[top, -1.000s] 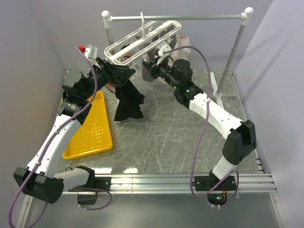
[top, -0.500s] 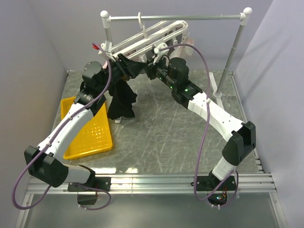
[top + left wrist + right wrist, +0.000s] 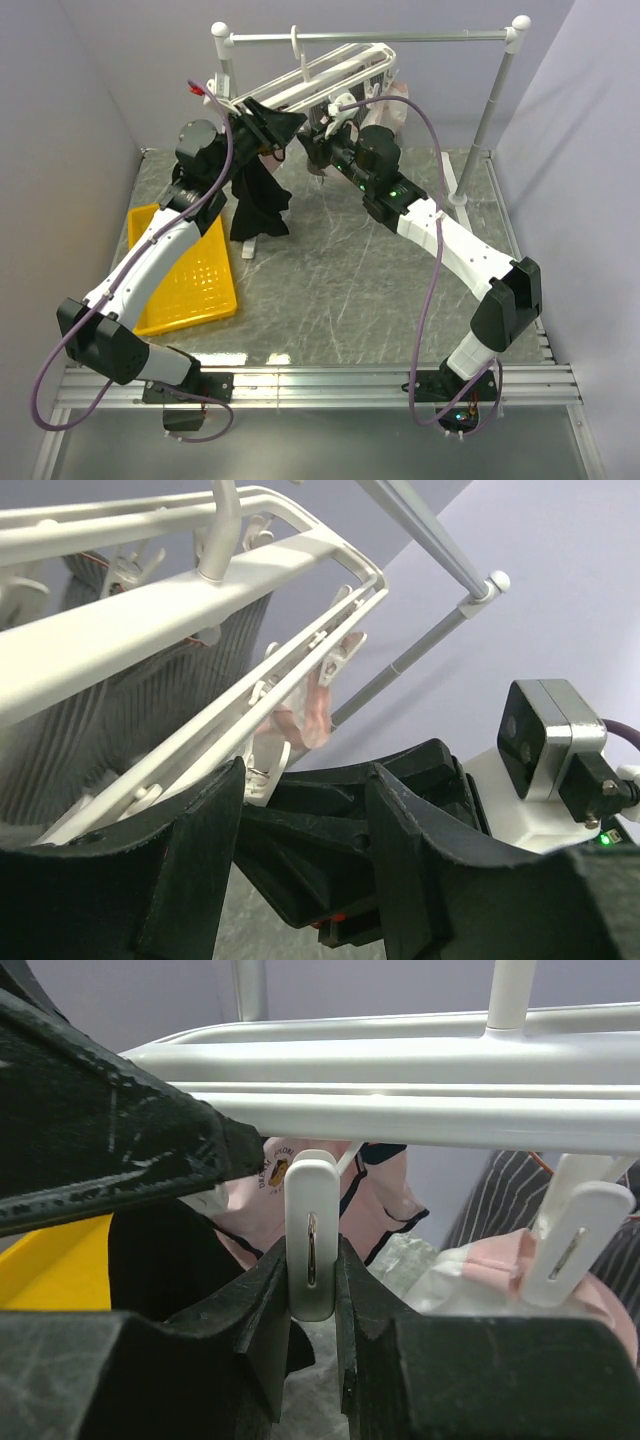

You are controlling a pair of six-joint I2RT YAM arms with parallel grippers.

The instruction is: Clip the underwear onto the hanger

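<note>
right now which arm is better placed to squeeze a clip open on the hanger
Right. The right fingers straddle a white clip hanging under the hanger bars, touching both its sides. The left gripper is empty, its fingers part open beside the hanger.

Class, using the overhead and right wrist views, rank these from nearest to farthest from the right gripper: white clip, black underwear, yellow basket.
1. White clip: pinched between the fingers of the right gripper.
2. Black underwear: hanging just to the left.
3. Yellow basket: far left, low in the overhead view.
</note>
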